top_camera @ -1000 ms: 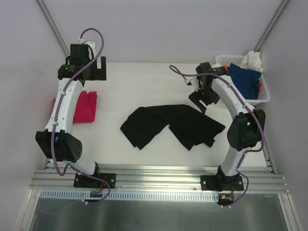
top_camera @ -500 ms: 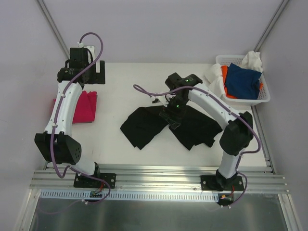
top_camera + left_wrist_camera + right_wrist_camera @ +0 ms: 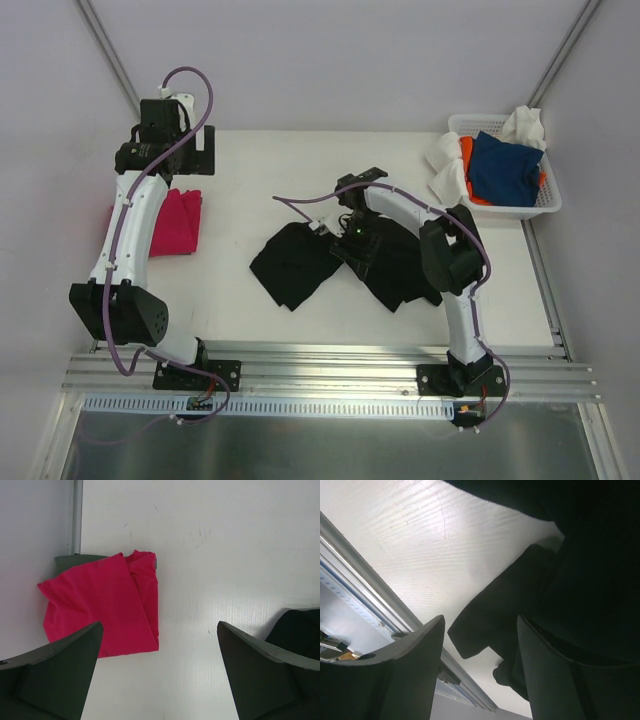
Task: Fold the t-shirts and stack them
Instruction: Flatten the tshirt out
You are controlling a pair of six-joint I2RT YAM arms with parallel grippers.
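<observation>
My right tool [image 3: 481,622] sits spread over the large crumpled black cloth t-shirt [image 3: 295,265]. My left tool [image 3: 160,626] hangs spread above the folded magenta-pink cloth t-shirt [image 3: 102,605].

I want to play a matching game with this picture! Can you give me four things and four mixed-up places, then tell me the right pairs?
Things:
1. black t-shirt
2. pink t-shirt
3. blue t-shirt
4. white basket

Places:
A. far right corner of the table
B. inside the basket
C. spread out in the middle of the table
D. folded on the left side of the table

Pairs: 1-C, 2-D, 3-B, 4-A
</observation>
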